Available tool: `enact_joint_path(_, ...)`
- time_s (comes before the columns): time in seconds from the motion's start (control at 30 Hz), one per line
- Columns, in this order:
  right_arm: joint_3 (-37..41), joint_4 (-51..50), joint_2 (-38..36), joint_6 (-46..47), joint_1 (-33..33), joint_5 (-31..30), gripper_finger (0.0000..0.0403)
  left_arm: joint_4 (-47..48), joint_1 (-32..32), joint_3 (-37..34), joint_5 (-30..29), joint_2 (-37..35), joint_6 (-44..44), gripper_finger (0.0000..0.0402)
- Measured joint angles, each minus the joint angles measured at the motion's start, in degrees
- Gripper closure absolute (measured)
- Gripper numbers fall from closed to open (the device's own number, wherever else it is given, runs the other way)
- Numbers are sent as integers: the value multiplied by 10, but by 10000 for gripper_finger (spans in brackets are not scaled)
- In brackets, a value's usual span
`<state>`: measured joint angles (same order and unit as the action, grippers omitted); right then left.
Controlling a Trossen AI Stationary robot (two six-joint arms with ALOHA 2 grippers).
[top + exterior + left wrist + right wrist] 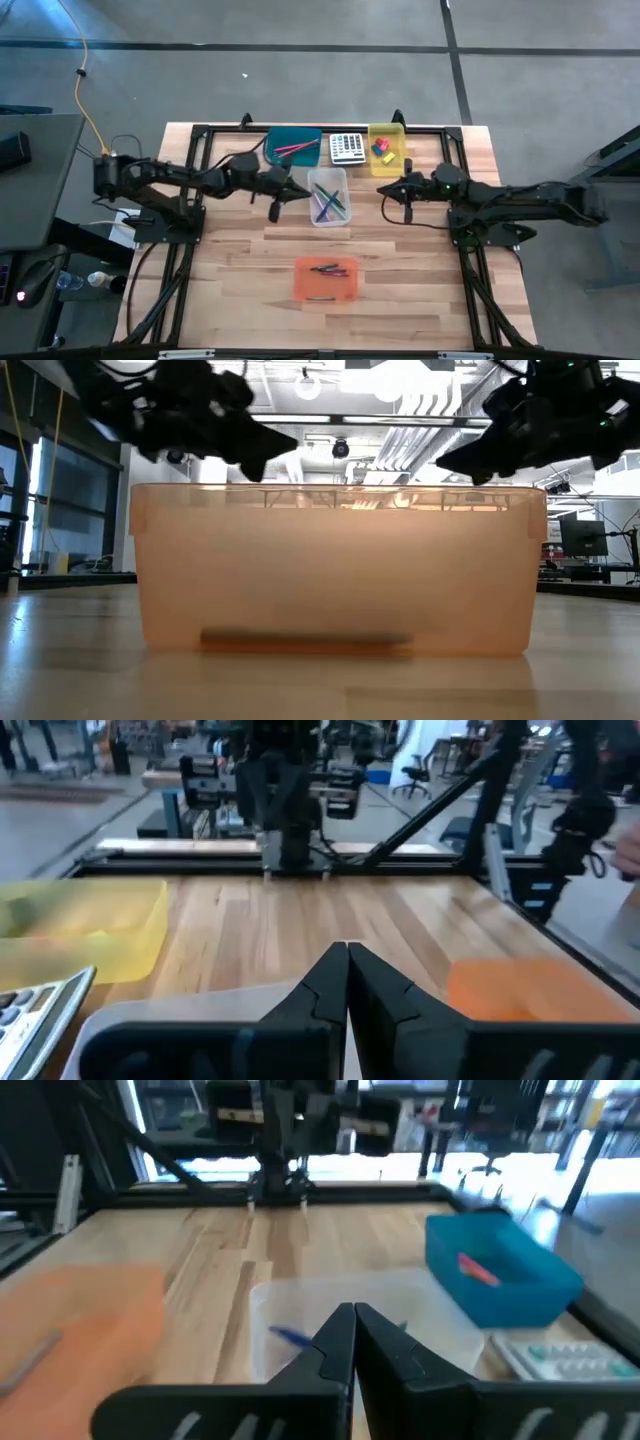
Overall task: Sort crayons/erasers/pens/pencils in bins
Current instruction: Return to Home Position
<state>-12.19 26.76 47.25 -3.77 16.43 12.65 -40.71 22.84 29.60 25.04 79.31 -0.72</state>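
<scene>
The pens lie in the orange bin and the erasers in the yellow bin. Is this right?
Not quite: the high view shows pens in the clear bin too, not just the orange bin. The erasers are in the yellow bin.

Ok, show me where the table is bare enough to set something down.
The table is bare on either side of the orange bin, and in the strip between it and the clear bin. The back is crowded: teal bin, calculator and yellow bin in a row, with the left arm and right arm flanking the clear bin.
</scene>
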Motion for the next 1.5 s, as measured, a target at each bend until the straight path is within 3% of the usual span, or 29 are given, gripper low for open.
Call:
enact_joint_path(0.17, -3, -147, -119, 9, 1, -9, 403, -7, -4, -69, -21, -75, -7, 401)
enact_joint_path(0.33, -4, -225, -229, -25, 1, -30, 403, -7, -4, -124, -76, -167, -25, 401)
enact_joint_path(0.47, -4, -281, -299, -30, 1, -31, 403, -7, -4, -171, -79, -240, -18, 401)
enact_joint_path(0.87, 83, -272, -463, -2, 1, -54, 403, -11, -4, -289, -130, -444, 24, 401)
enact_joint_path(1.17, 91, -307, -473, 14, 1, -88, 403, 112, -4, -289, -142, -574, 30, 401)
enact_joint_path(1.3, 116, -256, -469, 12, 1, -113, 403, 184, -4, -289, -175, -636, 31, 401)
enact_joint_path(1.5, 116, -257, -470, 10, 1, -112, 403, 307, -4, -289, -177, -763, 47, 401)
